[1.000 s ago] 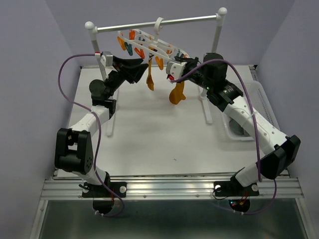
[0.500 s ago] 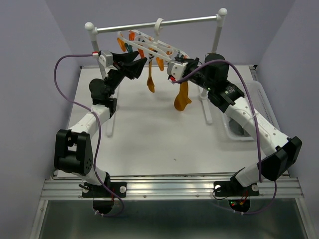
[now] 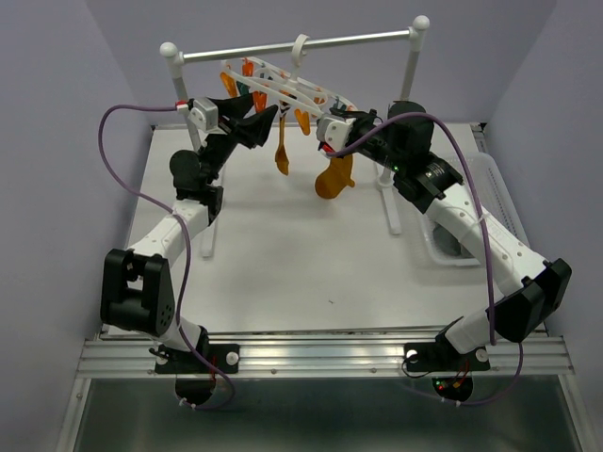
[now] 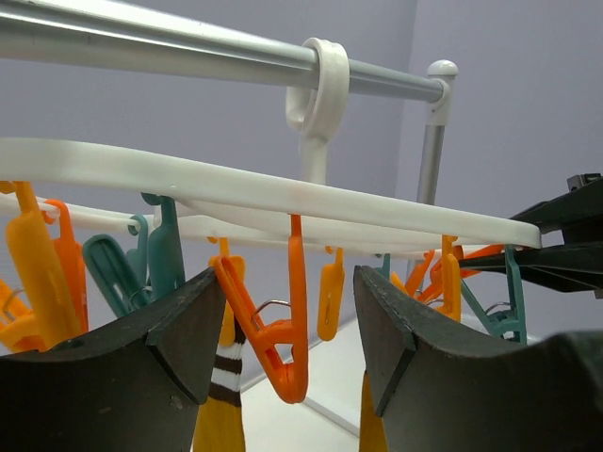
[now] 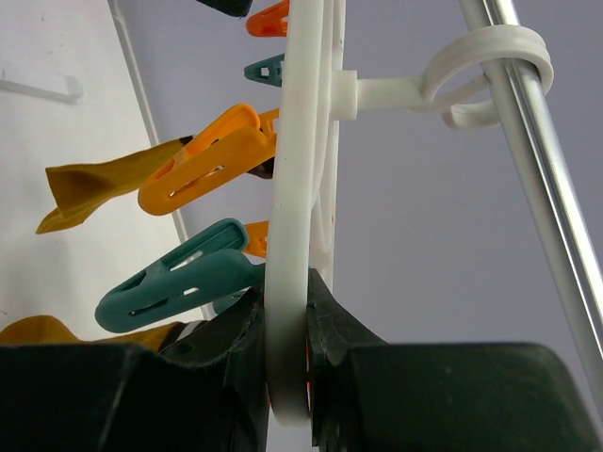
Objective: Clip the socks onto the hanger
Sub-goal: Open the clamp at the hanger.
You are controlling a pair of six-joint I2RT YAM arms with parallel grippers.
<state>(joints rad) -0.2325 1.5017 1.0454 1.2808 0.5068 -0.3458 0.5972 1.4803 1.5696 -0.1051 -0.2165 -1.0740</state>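
The white hanger [image 3: 292, 89], hung on the rail [image 3: 358, 38], is being pinched by its frame by the right gripper [image 5: 287, 363]. One orange clip [image 4: 283, 363] is being straddled by the spread jaws of the left gripper [image 4: 287, 287], near two clipped mustard socks [image 3: 332, 179].

Two socks [image 3: 332, 179] (mustard) — one hanger [image 3: 292, 87]

We see the hanger [image 4: 283, 188] hooked on the rail [image 4: 141, 42], two socks [image 3: 282, 155] hanging below it, the left gripper [image 4: 290, 315] at its left side, and the right gripper [image 5: 287, 339] on its right rim.
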